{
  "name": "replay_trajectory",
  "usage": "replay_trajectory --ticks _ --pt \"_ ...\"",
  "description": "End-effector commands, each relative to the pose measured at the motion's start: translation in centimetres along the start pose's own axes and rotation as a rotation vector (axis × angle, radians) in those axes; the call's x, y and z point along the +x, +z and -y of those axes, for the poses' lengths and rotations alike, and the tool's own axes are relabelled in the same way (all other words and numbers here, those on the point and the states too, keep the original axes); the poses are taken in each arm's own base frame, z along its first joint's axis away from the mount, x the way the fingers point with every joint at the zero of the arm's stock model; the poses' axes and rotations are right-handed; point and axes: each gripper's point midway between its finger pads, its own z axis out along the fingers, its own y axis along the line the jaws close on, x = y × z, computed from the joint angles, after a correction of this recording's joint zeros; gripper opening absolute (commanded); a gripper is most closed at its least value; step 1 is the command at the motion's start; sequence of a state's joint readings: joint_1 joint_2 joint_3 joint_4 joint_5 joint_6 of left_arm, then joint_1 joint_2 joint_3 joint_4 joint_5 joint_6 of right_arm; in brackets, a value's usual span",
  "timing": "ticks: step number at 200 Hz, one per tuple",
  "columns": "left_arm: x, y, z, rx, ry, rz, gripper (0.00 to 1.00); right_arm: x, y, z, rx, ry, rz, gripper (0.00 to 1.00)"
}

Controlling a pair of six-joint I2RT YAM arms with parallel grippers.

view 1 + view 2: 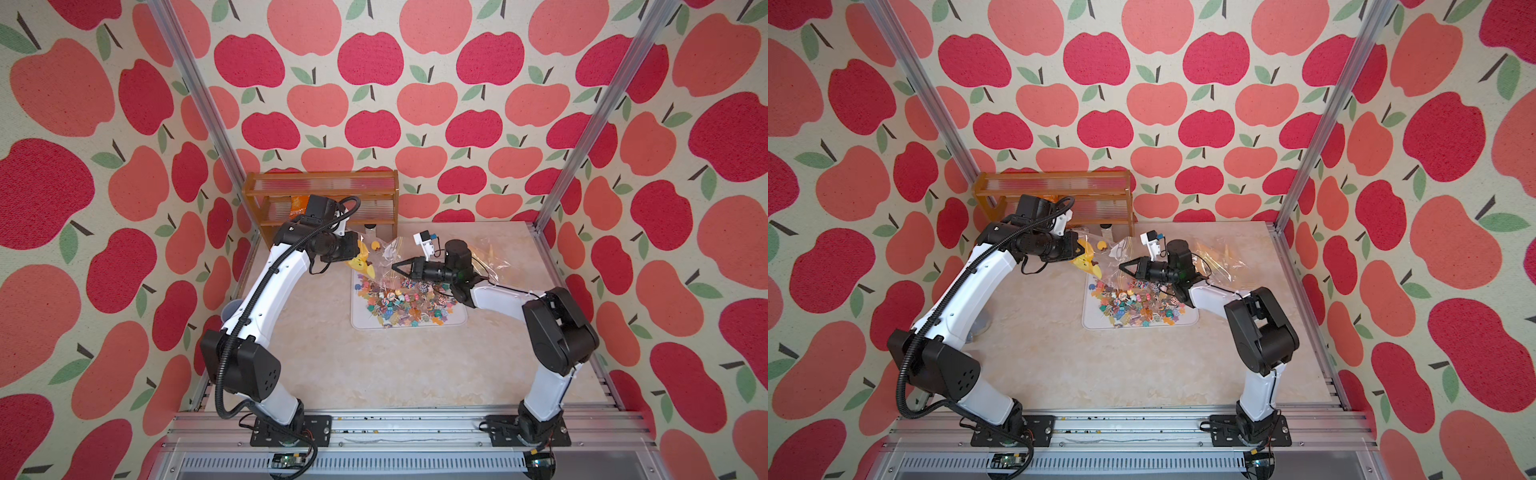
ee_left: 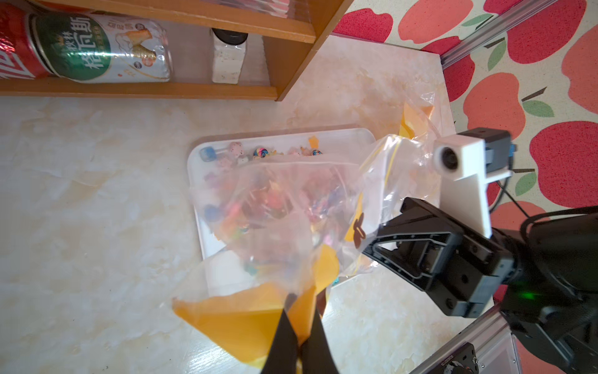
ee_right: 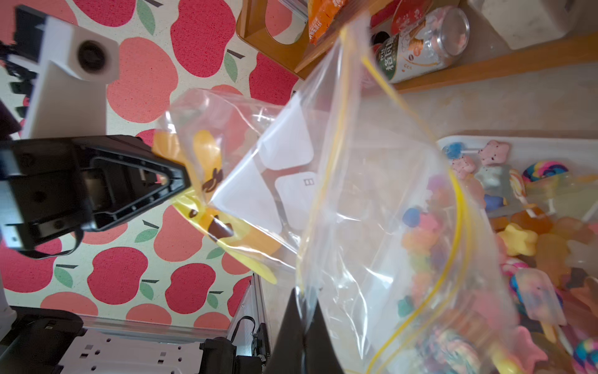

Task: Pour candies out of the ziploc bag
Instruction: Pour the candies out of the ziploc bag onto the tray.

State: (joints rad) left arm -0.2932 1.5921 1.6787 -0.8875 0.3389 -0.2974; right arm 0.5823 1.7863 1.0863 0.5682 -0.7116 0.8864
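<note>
Tightly, left claw (image 2: 300, 320) and right claw (image 1: 395, 268) pinch the ziploc bag (image 3: 372, 210) over candies (image 1: 399, 305) on the tray (image 1: 415, 325), shelf (image 1: 320, 193) close behind.

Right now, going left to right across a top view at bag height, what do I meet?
Left pincer → ziploc bag, pinched by both → right pincer → second clear bag.
</note>
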Motion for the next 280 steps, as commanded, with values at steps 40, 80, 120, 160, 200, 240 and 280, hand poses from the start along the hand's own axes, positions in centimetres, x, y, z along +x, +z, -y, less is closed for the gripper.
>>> replay_trajectory --ticks 40,80,120,160,200,240,280 --pt "1.6 0.5 0.0 0.067 -0.039 -0.005 0.00 0.3 -3.2 -0.3 0.177 -0.114 -0.004 0.00" --pt "2.5 1.2 -0.3 0.082 -0.061 -0.009 0.00 0.1 -4.9 -1.7 0.222 -0.162 0.002 0.00" --pt "2.9 0.8 -0.1 0.101 -0.070 0.002 0.08 -0.4 -6.4 -5.4 0.221 -0.234 0.011 0.00" --pt "3.1 -0.6 0.0 0.103 -0.056 0.035 0.38 -0.6 -8.3 -8.0 0.239 -0.285 0.052 0.00" --pt "3.4 -1.9 0.4 0.122 -0.041 0.074 0.53 -1.0 -9.5 -9.3 0.265 -0.314 0.069 0.00" --pt "3.7 -3.1 0.2 0.123 -0.043 0.108 0.51 -1.9 -11.1 -9.5 0.342 -0.353 0.107 0.00" --pt "4.3 -3.3 0.0 0.129 -0.047 0.107 0.47 -3.4 -13.3 -8.6 0.407 -0.346 0.161 0.00"
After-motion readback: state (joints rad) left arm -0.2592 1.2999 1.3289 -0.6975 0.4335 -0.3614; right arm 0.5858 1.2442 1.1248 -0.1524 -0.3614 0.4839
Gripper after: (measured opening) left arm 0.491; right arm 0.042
